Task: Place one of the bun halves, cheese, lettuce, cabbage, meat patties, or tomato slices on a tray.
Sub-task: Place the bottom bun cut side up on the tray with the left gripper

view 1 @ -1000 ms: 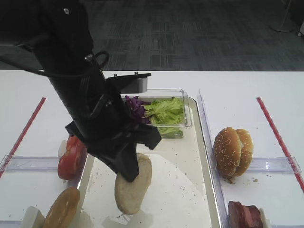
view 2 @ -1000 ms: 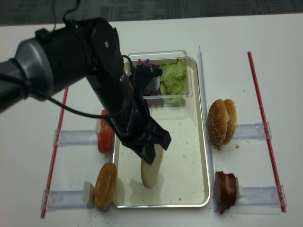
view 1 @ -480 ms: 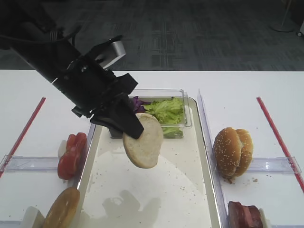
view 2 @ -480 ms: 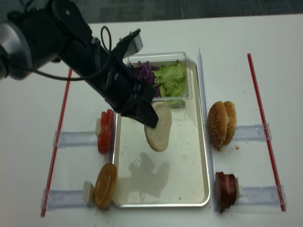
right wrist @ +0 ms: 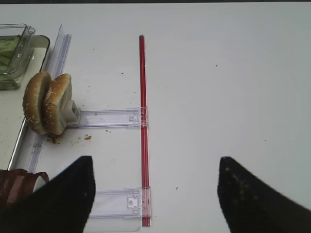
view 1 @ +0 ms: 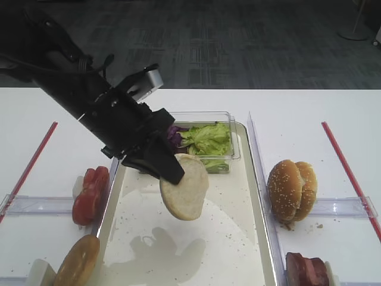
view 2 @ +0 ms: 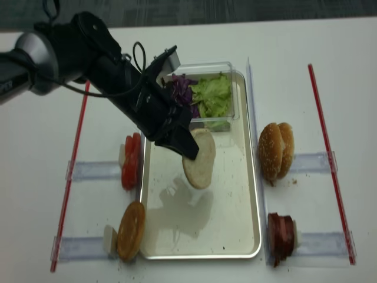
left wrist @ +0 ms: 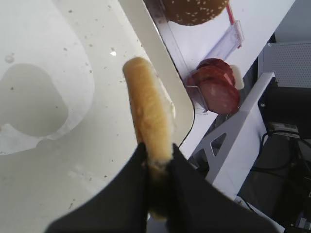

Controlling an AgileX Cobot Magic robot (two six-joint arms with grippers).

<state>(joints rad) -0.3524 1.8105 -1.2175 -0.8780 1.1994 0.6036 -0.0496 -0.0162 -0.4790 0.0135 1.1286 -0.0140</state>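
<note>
- Bun half (view 1: 186,189), plain and seedless, pale cut face, golden crust; held in the air above the tray (view 1: 250,179), clear of its floor; its shadow falls on the tray below
- Left gripper (view 1: 168,171): black; clamped tight on the upper edge of the bun half, which hangs tilted beneath it; in the left wrist view the two fingers (left wrist: 131,170) pinch the bun edge-on
- Right gripper (right wrist: 155,194): two dark fingers spread wide apart, nothing between them; over bare white table (right wrist: 233,87) beside a red strip (right wrist: 142,121)
- Tray: cream, raised rim, crumb-speckled; a clear tub (view 1: 226,119) sits at its far end
- Lettuce (view 1: 208,138): frilly green, in the tub; cabbage (view 1: 172,132), purple shreds, beside it in the same tub
- Tomato slices (view 1: 90,193): red row on a clear rack, left of the tray
- Second plain bun half (view 1: 77,261): standing on edge at the near-left rack
- Sesame buns (view 1: 292,187): a pair upright on the right rack
- Meat patties (view 1: 306,269): dark slabs on the near-right rack
</note>
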